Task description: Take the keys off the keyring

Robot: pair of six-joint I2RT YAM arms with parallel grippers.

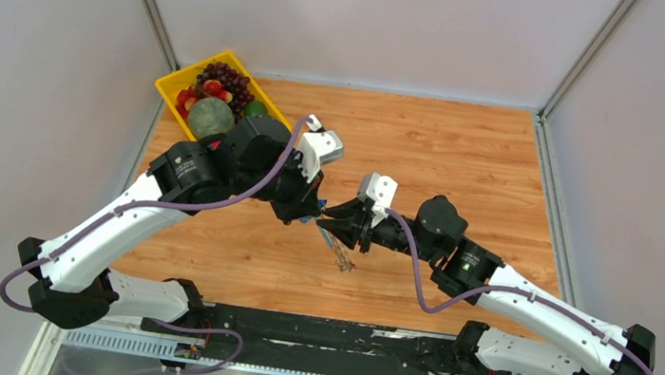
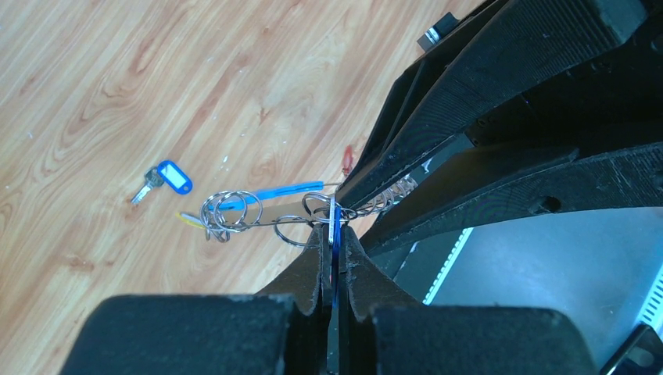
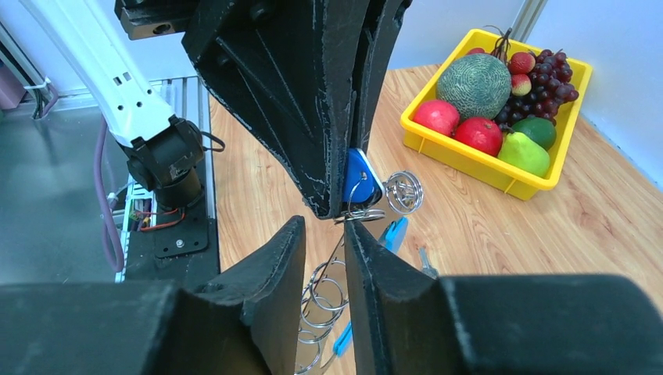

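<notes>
Wood-grain table (image 1: 465, 166) from overhead: both arms' tips were together mid-table, left gripper (image 1: 309, 211) & right gripper (image 1: 333, 213) nose to nose, with the keyring (image 1: 338, 250) hanging from them over the wood. A yellow tray (image 1: 166, 89) of fruit sat at the far-left corner. Left wrist cam: left jaws were pressed tight on a blue-headed key (image 2: 335, 266), a wire ring poking out at the tips. The rest of the keyring (silver rings, light-blue band) trailed off to the side above the table, w/ the right gripper's fingers just beside, at the chain end. A blue-tagged key (image 2: 166, 178) lay loose on the wood, apart from the bunch. Right wrist cam: right jaws stood part-spread w/ a clear gap betw. them, ring wires running thru it just under the left tips.
</notes>
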